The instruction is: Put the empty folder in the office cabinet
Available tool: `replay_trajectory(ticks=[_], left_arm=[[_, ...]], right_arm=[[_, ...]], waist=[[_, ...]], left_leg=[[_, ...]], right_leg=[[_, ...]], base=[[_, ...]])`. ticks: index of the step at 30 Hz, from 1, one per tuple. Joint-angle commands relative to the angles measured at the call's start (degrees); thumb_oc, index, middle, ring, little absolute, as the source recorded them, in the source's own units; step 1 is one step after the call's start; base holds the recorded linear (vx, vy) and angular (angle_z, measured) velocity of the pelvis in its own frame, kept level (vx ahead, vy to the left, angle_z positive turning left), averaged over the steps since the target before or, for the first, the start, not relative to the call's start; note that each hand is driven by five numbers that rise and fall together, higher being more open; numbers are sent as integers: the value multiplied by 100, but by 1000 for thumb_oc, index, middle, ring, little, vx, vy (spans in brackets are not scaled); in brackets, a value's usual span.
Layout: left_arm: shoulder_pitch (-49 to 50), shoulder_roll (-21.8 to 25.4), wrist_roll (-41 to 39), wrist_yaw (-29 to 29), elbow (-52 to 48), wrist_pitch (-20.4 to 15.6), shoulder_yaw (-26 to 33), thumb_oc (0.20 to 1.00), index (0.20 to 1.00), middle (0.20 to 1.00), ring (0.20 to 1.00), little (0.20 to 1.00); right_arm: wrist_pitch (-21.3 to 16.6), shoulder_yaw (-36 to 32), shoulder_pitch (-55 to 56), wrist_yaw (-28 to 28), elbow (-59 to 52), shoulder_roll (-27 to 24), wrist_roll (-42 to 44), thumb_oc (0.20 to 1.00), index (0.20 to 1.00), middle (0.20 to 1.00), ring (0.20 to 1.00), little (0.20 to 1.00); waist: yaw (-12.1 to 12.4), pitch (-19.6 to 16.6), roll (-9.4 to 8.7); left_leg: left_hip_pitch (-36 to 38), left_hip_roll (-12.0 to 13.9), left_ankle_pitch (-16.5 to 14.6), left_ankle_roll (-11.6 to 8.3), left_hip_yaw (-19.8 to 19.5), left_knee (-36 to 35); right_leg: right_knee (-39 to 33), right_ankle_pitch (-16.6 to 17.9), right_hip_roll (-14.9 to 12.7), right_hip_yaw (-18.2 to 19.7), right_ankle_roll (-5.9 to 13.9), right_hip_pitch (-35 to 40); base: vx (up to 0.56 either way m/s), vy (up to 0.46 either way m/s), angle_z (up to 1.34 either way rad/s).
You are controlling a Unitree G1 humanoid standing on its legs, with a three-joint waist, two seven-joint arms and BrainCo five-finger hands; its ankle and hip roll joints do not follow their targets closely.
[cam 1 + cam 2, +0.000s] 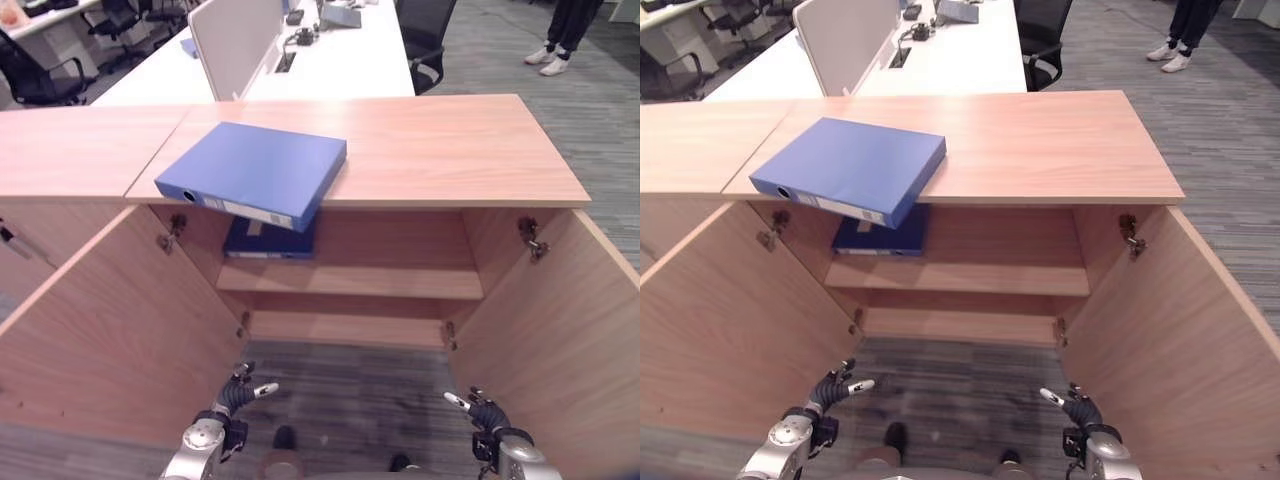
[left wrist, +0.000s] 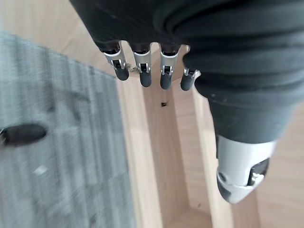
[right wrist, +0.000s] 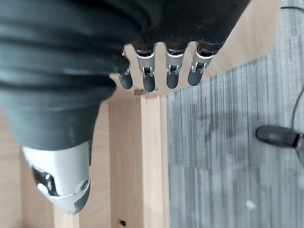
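Left eye view: left hand (image 1: pixel 238 392) low at 7 o'clock, fingers loosely spread, holding nothing; blue folder (image 1: pixel 255 172) at 11 o'clock flat on the cabinet (image 1: pixel 450 150) top, one corner jutting over the open doors; a second folder (image 1: pixel 268 240) on the shelf (image 1: pixel 360 280) beneath; right hand (image 1: pixel 480 410) at 5 o'clock, relaxed and empty

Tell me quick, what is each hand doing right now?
Left hand: open, fingers relaxed, holding nothing.
Right hand: open, fingers relaxed, holding nothing.
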Motion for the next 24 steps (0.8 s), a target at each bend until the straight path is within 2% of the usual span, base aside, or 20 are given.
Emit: replay_trajectory(ticks=[1,5,7,10,11,13,15,17,20,24], left_arm=[[-208,238,159,26,-276,-276,31,1000,1000,1000,1000,1000],[-250,287,178,45,-256,-274,68,1000,1000,1000,1000,1000],[-285,313,176,26,-241,-262,79,1000,1000,1000,1000,1000],[-328,369,200,45,-264,-251,134,1000,1000,1000,1000,1000],[-332,368,200,45,-262,-253,136,1000,1000,1000,1000,1000],[-365,423,310,94,-97,-232,206,1000,1000,1000,1000,1000],[-373,463,312,93,-212,-266,201,1000,1000,1000,1000,1000],[-395,537,487,185,-495,-342,258,1000,1000,1000,1000,1000],[-364,690,956,505,-995,-375,453,1000,1000,1000,1000,1000],[-247,713,1307,786,-1352,-344,663,1000,1000,1000,1000,1000]], right_arm=[[-180,13,-505,67,-25,28,5,1000,1000,1000,1000,1000],[-164,74,-576,88,-90,71,-92,1000,1000,1000,1000,1000],[-172,64,-584,96,-147,117,-106,1000,1000,1000,1000,1000],[-183,125,-701,102,-212,161,-133,1000,1000,1000,1000,1000],[-183,125,-707,102,-210,161,-133,1000,1000,1000,1000,1000],[-149,230,-758,172,-165,144,-210,1000,1000,1000,1000,1000],[-150,180,-784,138,-174,152,-218,1000,1000,1000,1000,1000],[-194,147,-690,128,-222,130,-243,1000,1000,1000,1000,1000],[-205,61,-573,88,-253,120,-284,1000,1000,1000,1000,1000],[-221,-24,-473,37,-328,172,-258,1000,1000,1000,1000,1000]], waist=[[68,41,-162],[110,45,-202],[122,74,-206],[86,249,-125],[104,241,-133],[99,269,-167],[57,266,-149],[5,223,-179],[58,117,-239],[75,51,-287]], left_leg=[[107,-81,-662,-136,67,190],[95,-258,-784,16,95,248],[98,-332,-844,131,146,246],[198,-318,-870,284,265,196],[186,-327,-871,287,284,198],[299,-375,-944,263,376,120],[285,-357,-933,255,345,133],[291,-393,-928,247,311,146],[301,-396,-939,203,292,119],[350,-378,-953,156,262,97]], right_leg=[[311,-370,-209,237,234,-98],[494,-345,-407,338,360,-204],[986,-393,-538,445,405,-451],[2077,-190,-605,565,579,-1101],[2118,-203,-615,594,583,-1146],[1690,-113,-634,407,526,-1239],[1547,-63,-609,427,547,-1233],[999,-45,-465,577,478,-1082],[554,77,-459,497,464,-818],[354,50,-431,415,455,-593]], base=[[44,154,10],[34,155,6],[-4,156,-12],[-50,125,-19],[38,73,-44],[90,9,-32],[54,-18,-15],[113,-35,23],[92,-61,11],[60,-47,10]])
